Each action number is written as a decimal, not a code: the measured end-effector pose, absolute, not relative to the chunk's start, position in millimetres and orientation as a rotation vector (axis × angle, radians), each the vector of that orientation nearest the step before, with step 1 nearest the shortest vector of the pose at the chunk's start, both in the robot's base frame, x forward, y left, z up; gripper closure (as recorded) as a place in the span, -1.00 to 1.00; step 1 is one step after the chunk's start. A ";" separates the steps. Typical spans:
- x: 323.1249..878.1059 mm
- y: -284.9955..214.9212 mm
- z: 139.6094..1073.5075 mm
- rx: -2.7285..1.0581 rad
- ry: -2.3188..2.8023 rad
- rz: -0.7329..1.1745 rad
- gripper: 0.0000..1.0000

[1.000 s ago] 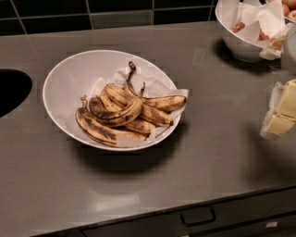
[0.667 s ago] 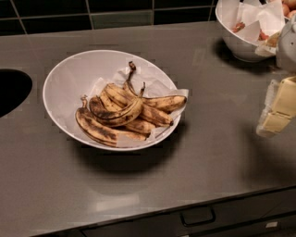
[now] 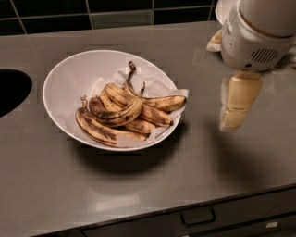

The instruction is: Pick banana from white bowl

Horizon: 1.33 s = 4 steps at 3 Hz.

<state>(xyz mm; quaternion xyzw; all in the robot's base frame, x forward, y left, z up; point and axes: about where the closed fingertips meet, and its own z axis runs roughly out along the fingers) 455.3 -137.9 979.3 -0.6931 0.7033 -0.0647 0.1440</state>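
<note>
The white bowl (image 3: 60, 78) is wide and shallow, lined with white paper, and sits left of centre on the grey counter. Several spotted overripe bananas lie in it. The strongly curved banana (image 3: 121, 115) lies on top of the pile, with its thin dark stem pointing up. My gripper (image 3: 238, 104) hangs from the white wrist (image 3: 256, 32) at the upper right. It is over the bare counter to the right of the bowl, apart from the bowl's rim, and holds nothing that I can see.
A dark sink opening (image 3: 11, 90) cuts into the counter at the left edge. A second white bowl (image 3: 224, 7) is mostly hidden behind my wrist at the top right. A drawer handle (image 3: 198, 216) sits below the counter's front edge. Dark tiles (image 3: 115, 9) back the counter.
My gripper and wrist have moved left from the right edge toward the white bowl, now covering most of the second bowl. The bananas and the bowl have not moved.
</note>
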 end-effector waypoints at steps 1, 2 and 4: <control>467.2 -98.9 969.9 -2.134 1.925 -0.141 -1.00; 467.3 -98.9 969.9 -2.134 1.925 -0.141 -1.00; 470.5 -61.8 988.4 -2.152 1.765 -0.147 -0.94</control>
